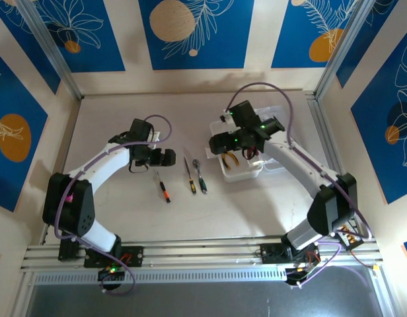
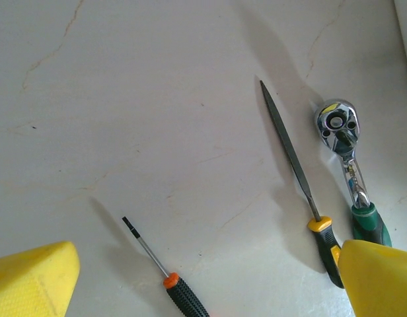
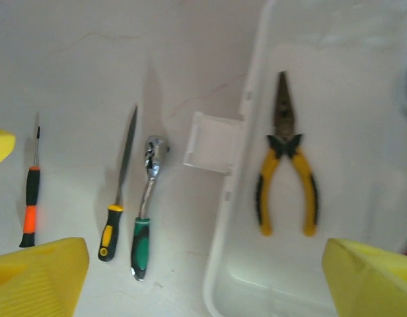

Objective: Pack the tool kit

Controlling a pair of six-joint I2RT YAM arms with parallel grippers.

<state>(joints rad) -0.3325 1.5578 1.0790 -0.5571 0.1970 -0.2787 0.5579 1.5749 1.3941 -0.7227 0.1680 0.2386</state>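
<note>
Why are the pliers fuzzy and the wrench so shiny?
Right wrist view: the whole picture is soft, so the pliers look blurry. Left wrist view: sharp, and the wrench has a polished head that mirrors the light as bright glare.

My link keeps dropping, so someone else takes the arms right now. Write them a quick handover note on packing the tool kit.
Left tool: open, empty, hovering over the table just above the screwdriver.
Right tool: open, empty, hovering over the box at its left wall.
Box: open, in front of the right arm, with the pliers lying flat inside.
On the table left of the box, side by side: ratchet nearest it, then file, then screwdriver.
Done: pliers packed.
To do: put those three in the box, then probably shut it.
</note>
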